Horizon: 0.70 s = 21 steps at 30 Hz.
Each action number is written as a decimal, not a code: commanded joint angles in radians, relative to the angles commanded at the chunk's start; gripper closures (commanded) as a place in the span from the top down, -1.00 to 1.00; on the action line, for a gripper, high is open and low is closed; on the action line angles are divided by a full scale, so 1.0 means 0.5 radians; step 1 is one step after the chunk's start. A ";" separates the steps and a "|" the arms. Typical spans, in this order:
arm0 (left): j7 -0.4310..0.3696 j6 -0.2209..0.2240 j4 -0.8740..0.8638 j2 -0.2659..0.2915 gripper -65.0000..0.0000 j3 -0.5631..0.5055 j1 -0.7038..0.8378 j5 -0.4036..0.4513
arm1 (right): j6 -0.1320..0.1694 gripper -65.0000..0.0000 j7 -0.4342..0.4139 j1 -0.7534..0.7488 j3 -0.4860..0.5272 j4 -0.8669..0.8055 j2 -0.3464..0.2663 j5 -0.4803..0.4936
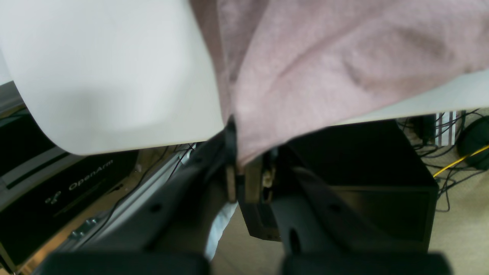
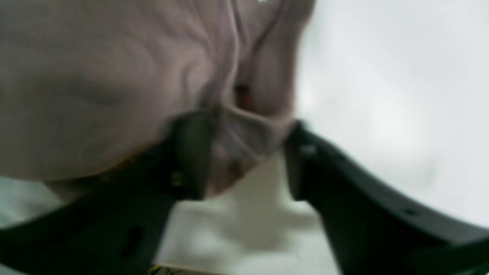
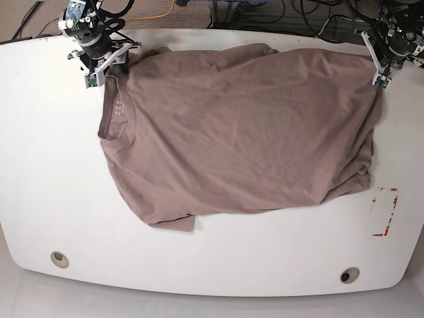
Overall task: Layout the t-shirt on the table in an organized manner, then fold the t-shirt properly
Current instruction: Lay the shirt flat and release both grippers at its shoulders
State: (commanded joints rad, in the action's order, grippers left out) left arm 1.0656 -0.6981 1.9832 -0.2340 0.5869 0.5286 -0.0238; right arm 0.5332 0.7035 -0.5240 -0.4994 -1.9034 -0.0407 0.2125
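Taupe cotton covers most of the white surface [image 3: 40,165]: the t-shirt [image 3: 238,132] lies spread flat and wrinkled, its collar toward the right gripper [image 3: 106,63] and its hem toward the left gripper [image 3: 379,69], both at the far edge. The left gripper [image 1: 244,172] is pressed together on a corner of the hem, which runs up and away from its fingers [image 1: 230,179] across the rounded edge of the surface [image 1: 107,76], with a black box [image 1: 382,183] on the floor below. The right gripper [image 2: 248,160] is spread, with a bunched fold of the shirt [image 2: 114,76] near the collar lying between its fingers [image 2: 191,156], against the one and apart from the other. A red tape outline [image 3: 385,212] lies just beyond the shirt's hem, and two grey grommets [image 3: 59,259] sit near the opposite edge.
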 joint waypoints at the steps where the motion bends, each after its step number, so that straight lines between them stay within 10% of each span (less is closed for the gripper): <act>1: 0.000 0.000 0.000 -0.006 -0.35 0.000 0.000 0.000 | 0.000 0.46 0.000 0.000 0.000 -0.003 0.000 0.000; 7: 0.000 0.000 0.000 -0.012 0.55 0.071 0.000 0.000 | 0.000 0.72 -0.006 -0.025 0.000 -0.083 0.000 0.015; 21: 0.117 0.000 0.015 -0.110 0.56 0.454 -0.316 -0.009 | 0.000 0.72 -0.003 0.144 0.000 -0.199 -0.012 0.000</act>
State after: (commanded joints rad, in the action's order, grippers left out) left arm 1.1239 -0.6981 1.9908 -0.2892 0.8140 0.3705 -0.0284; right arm 0.5332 0.7020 -0.4519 -0.4994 -2.0031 -0.0468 0.2125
